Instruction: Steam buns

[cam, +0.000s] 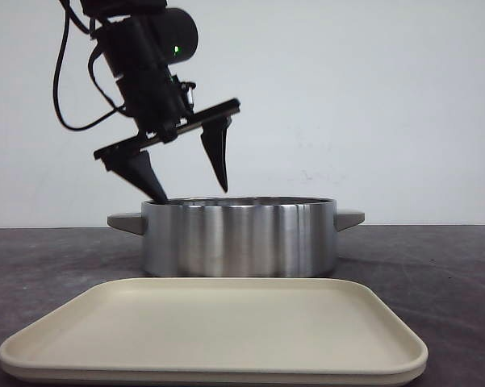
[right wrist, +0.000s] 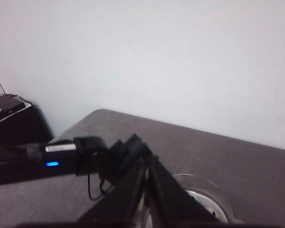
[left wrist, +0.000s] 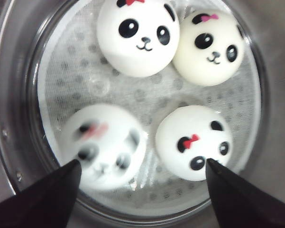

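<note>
Four white panda-faced buns sit inside the steel pot (cam: 238, 238) on a white perforated liner (left wrist: 147, 95). In the left wrist view two lie farther from the fingers (left wrist: 137, 35) (left wrist: 208, 47) and two nearer (left wrist: 102, 145) (left wrist: 192, 142); one near bun looks blurred. My left gripper (cam: 194, 192) is open and empty just above the pot's rim, its fingertips (left wrist: 76, 166) spread over the two near buns. In the front view the buns are hidden by the pot wall. My right gripper (right wrist: 147, 161) is shut and empty, high above the table, and is out of the front view.
A flat beige tray (cam: 218, 322) with nothing on it lies in front of the pot, near the table's front edge. The pot has side handles (cam: 351, 218). The right wrist view shows the left arm (right wrist: 61, 154) and a round shiny rim (right wrist: 204, 199) below.
</note>
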Controlling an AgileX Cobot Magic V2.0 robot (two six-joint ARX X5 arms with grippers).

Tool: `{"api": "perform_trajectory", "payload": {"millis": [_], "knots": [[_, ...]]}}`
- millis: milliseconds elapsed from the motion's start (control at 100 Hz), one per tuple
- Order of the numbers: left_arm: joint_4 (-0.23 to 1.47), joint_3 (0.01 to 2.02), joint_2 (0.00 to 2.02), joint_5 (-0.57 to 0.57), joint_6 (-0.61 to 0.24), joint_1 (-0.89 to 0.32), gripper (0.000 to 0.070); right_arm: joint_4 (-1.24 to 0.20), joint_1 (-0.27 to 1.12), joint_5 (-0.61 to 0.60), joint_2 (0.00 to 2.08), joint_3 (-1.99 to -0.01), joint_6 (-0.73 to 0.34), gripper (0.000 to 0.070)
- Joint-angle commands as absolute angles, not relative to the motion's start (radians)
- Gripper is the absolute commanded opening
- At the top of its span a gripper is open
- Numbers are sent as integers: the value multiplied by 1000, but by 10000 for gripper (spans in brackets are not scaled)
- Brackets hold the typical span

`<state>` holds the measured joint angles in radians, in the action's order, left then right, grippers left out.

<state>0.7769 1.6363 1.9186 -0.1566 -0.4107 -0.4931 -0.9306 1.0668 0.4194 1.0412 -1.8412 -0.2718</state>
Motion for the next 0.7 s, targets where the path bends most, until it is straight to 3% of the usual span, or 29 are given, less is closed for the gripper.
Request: {"api": "perform_trajectory", "payload": {"millis": [0,220,390,550,690], "knots": [[791,1708,1942,-159,-411,-498,517,-939,1079,422,1052,-1863,-287,6],[816,1845,1815,-138,-337,-525,515,-1015,1079,559,1058,-1852,-226,6],[842,1845,1590,-9,-299,-569,511,-1008,1079,688,1033,-1773,-226,7],[892,1839,1405,76,-280,-613,504,-906,1079,735,958,-1604,-226,7],[946,1776,1228,133,-282,-673,504,-731,1079,732,853,-1372,-224,7]]}}
